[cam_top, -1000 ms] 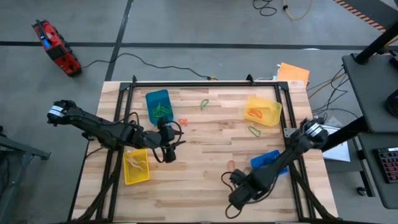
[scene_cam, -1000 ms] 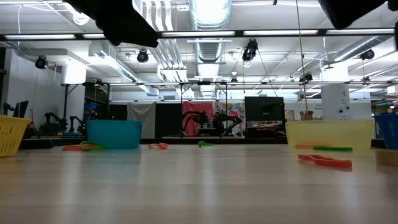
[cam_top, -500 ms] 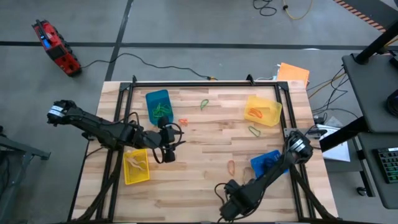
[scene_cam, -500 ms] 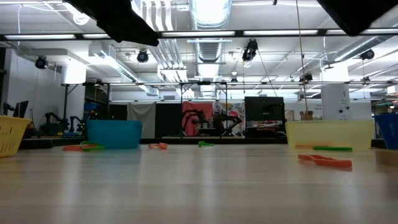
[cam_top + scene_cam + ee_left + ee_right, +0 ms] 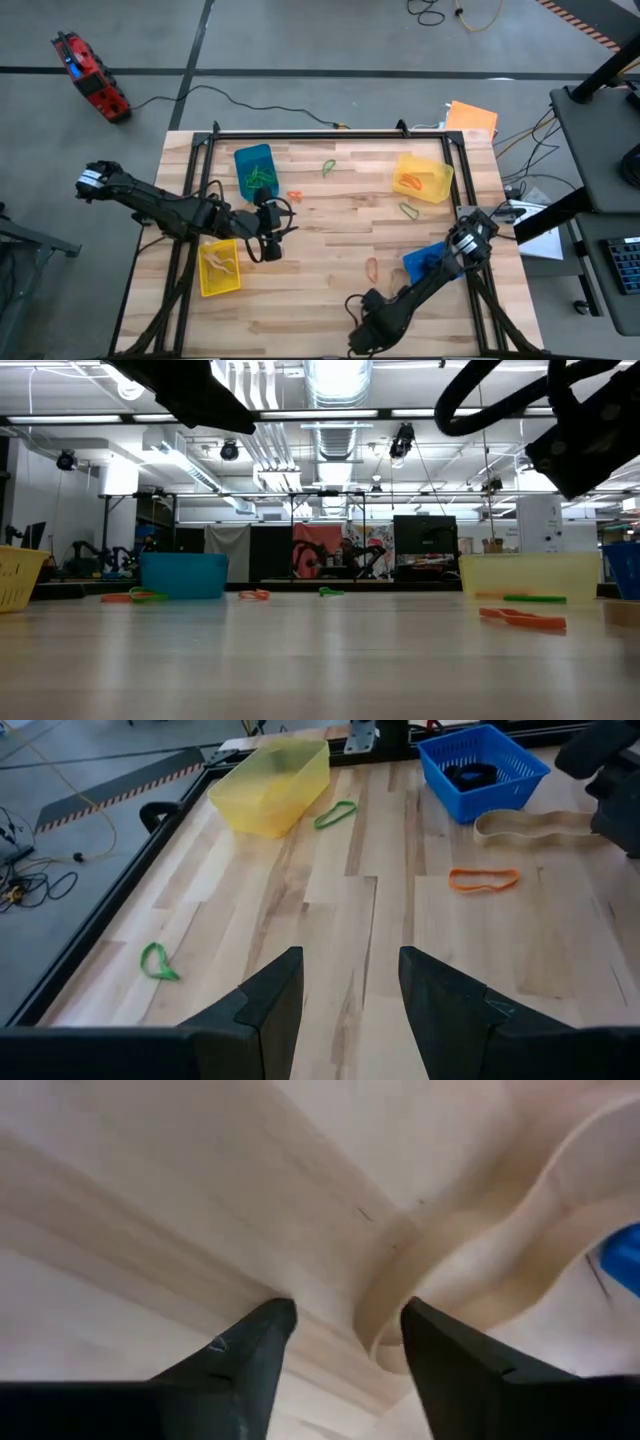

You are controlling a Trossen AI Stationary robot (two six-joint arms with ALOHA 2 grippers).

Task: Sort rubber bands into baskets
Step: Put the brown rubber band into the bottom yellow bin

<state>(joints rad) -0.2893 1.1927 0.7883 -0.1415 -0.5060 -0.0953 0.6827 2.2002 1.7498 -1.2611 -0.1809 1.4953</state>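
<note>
Four baskets stand on the wooden table: blue point(image 5: 254, 170) far left with green bands, yellow point(image 5: 219, 267) near left, yellow point(image 5: 424, 177) far right with orange bands, blue point(image 5: 428, 258) near right. Loose rubber bands lie flat: green point(image 5: 328, 167), small orange point(image 5: 294, 196), green point(image 5: 408, 210), orange point(image 5: 372, 267) and a long tan one point(image 5: 545, 825) beside the near blue basket. My right gripper point(image 5: 345, 1320) points down, open, at the tan band's looped end point(image 5: 420, 1280), down at the table. My left gripper point(image 5: 345, 975) hovers open left of centre point(image 5: 268, 245).
A black frame rail point(image 5: 300, 135) runs round the table's edges. A flat orange sheet point(image 5: 472, 118) lies past the far right corner. Bare wood shows in the table's middle point(image 5: 330, 225) and along the near edge.
My right gripper has moved toward the table's near edge and down, tipping steeper toward the table; its arm now shows in the low view's upper right. The bands and baskets have stayed where they were.
</note>
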